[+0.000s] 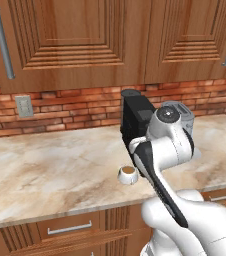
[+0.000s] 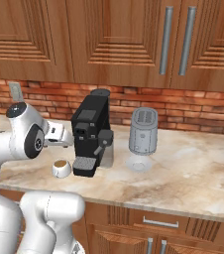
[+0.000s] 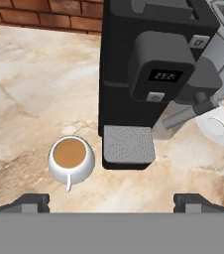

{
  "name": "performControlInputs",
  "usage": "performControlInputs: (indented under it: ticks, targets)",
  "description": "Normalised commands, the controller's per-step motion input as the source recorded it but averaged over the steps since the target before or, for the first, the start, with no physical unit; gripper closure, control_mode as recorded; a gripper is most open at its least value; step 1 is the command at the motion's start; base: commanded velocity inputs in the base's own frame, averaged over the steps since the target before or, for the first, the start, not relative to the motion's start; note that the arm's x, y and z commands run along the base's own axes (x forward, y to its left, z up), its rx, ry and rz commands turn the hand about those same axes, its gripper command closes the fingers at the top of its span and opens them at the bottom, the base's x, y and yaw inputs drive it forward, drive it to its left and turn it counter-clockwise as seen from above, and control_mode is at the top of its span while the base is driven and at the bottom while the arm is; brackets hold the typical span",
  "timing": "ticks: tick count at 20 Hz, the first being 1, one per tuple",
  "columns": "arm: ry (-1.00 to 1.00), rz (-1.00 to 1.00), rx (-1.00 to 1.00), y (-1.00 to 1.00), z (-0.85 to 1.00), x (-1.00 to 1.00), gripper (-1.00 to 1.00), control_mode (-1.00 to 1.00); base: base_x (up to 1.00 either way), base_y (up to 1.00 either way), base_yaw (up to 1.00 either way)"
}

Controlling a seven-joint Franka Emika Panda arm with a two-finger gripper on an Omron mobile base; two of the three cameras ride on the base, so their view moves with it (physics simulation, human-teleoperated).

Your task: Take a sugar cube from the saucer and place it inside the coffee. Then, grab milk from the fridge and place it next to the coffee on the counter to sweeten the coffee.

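Note:
The coffee point(image 3: 71, 158) is a small white cup of brown liquid standing on the counter point(image 3: 29, 74), just left of the black coffee machine point(image 3: 148, 74). My gripper point(image 3: 112, 201) hovers above and in front of the cup, open, with its fingertips point(image 3: 32, 202) far apart and nothing between them. The cup also shows by the machine's drip tray as coffee point(image 1: 128, 174) and coffee point(image 2: 61, 168). The white saucer point(image 3: 222, 126) lies right of the machine, in front of the toaster, partly behind the steam wand. I cannot make out a sugar cube on it. The milk and the fridge are out of view.
A silver toaster point(image 2: 143, 130) stands right of the coffee machine point(image 2: 90, 134), with the saucer point(image 2: 139, 163) at its foot. Wooden wall cabinets hang over a brick backsplash. Open counter point(image 1: 45, 165) stretches to the left of the cup; drawers with silver handles sit below.

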Motion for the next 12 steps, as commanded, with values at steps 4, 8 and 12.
performControlInputs:
  ticks: [4, 8, 12]
  targets:
    - [-0.05, 0.00, 0.00, -0.02, 0.04, -0.04, -1.00, -1.00, 0.00, 0.00, 0.00]
    - [0.00, 0.00, 0.00, 0.00, 0.00, 0.00, -1.00, -1.00, 0.00, 0.00, 0.00]
    - [0.00, 0.00, 0.00, 0.00, 0.00, -0.07, -1.00, -1.00, 0.00, 0.00, 0.00]
